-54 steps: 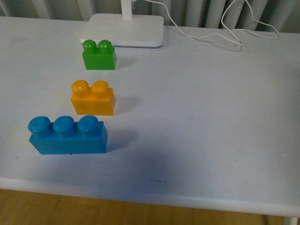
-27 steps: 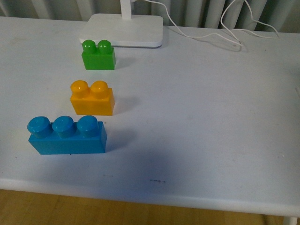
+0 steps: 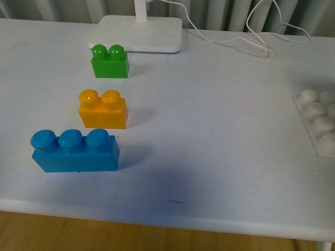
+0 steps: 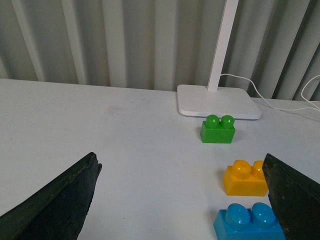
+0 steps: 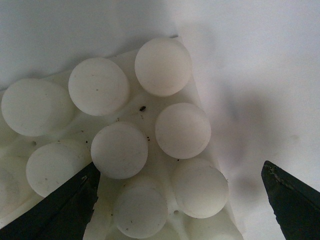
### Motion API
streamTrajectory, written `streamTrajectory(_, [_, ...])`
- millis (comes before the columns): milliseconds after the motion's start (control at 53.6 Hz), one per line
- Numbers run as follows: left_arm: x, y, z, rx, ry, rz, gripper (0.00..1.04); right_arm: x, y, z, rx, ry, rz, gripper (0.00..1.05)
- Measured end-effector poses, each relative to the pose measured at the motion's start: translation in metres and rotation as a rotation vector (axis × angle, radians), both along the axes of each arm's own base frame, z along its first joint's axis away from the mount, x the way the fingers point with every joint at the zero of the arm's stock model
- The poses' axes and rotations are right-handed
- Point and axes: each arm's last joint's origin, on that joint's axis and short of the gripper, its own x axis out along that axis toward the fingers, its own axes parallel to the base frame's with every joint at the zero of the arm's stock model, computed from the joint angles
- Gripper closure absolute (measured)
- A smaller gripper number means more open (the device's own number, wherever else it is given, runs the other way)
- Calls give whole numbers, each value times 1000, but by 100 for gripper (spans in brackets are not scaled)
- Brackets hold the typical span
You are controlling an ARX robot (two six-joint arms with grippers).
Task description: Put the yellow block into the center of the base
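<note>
Blue brick (image 3: 75, 154): closest to the robot, just in front of the yellow block and a little to its left, with a narrow gap between them.
Yellow block (image 3: 103, 112): stands upright on the table (image 3: 209, 130) with its studs up, and nothing touches it.
Left claw (image 4: 180, 162): spread wide and empty. The yellow block is ahead of it, close to one finger's side and not between the fingers.
Base (image 3: 320, 123): lies flat with studs up, well apart from the yellow block on its right side. The edge of the front view cuts it, so only a part shows.
Right claw (image 5: 180, 170): spread wide and holding nothing, very close above the base, far from the yellow block. One finger is over the studs, the other over bare table.
Green brick (image 3: 110, 64): behind the yellow block, near it but apart.
Lamp stand (image 3: 137, 32): farther behind the yellow block, just past the green brick.
Step, as I judge: the pick is not yet begun.
Risk 1: the blue brick is so near that a wide finger can push it, or catch it instead of the yellow block.
Risk 2: the green brick has the same shape, so a wrong aim takes the wrong brick.
Risk 3: the base seems to lie loose, so pressing the block down off centre can slide or tip it, and the studs will not engage.
</note>
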Motion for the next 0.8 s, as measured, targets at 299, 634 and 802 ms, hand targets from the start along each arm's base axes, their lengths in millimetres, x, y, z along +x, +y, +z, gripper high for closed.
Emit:
streamTrajectory(299, [0, 0, 0, 0, 0, 0, 6, -6, 69, -4, 54, -23, 32, 9])
streamTrajectory(634, [0, 0, 0, 0, 0, 0, 6, -5, 125, -5, 107, -47, -47, 9])
streamTrajectory(802, [0, 0, 0, 0, 0, 0, 6, -2, 142, -5, 130, -48, -72, 9])
